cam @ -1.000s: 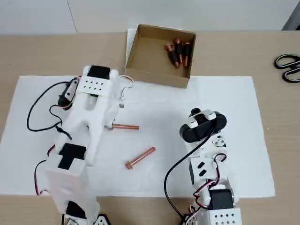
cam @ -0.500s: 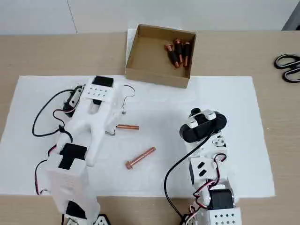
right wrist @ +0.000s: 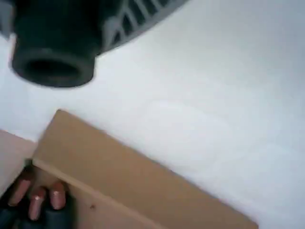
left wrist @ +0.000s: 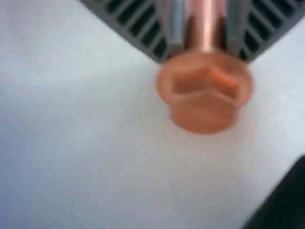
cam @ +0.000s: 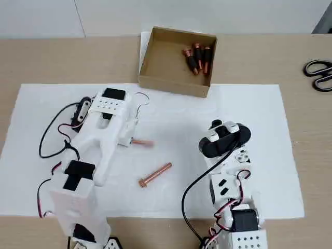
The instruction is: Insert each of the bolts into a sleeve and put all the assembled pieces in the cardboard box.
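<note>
Left tool [cam: 128, 140] pinches a copper-coloured metal bolt [cam: 143, 142], long axis level, aimed toward the right tool [cam: 224, 136] clamping a black cylindrical sleeve [right wrist: 52, 57].

Held bolt [left wrist: 205, 90], loose bolt [cam: 155, 174], boxed assemblies [cam: 197, 58]

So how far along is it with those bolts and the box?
Done: three sleeved copper bolts lie in the brown cardboard box. In hand: the left end effector grips a copper-coloured metal bolt, and the right end effector holds a black plastic sleeve, not yet joined. Left: that pair to assemble and box, plus another loose copper bolt on the white paper sheet.
</note>
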You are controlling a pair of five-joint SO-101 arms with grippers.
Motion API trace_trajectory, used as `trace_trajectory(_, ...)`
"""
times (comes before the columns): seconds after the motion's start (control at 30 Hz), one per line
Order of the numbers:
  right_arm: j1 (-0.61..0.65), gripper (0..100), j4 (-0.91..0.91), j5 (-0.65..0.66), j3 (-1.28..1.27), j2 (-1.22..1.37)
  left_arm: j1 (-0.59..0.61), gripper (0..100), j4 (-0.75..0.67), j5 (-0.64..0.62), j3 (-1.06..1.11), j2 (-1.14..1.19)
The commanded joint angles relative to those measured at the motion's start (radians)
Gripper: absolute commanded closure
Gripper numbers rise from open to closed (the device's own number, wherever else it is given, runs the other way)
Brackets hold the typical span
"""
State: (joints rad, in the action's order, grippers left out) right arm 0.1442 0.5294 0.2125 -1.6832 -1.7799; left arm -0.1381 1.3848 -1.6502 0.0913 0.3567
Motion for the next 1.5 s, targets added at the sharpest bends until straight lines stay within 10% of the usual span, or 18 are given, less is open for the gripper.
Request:
trace_trajectory(0.0, -0.005, 99.4, 0.002, -0.005, -0.002, -0.027, -0.005, 99, 0.003, -0.012, -0.027, -0.037)
trace_trajectory(0.37, 0.048, 99.4, 0.002, -0.003, -0.002, -0.027, -0.089, 99, 0.319, 0.137, -0.545, -0.028)
trace_trajectory(0.67, 0.194, 99.4, -0.008, 0.000, -0.002, -0.033, -0.192, 99, 0.318, 0.532, -0.766, -0.035)
trace_trajectory(1.27, 0.186, 99.4, -0.147, -0.009, -0.002, -0.035, -0.358, 99, 0.322, 0.904, -1.311, -0.037)
trace_trajectory(1.47, 0.039, 99.5, -0.140, -0.221, -0.002, -0.035, -0.370, 99, 0.339, 1.022, -1.480, -0.037)
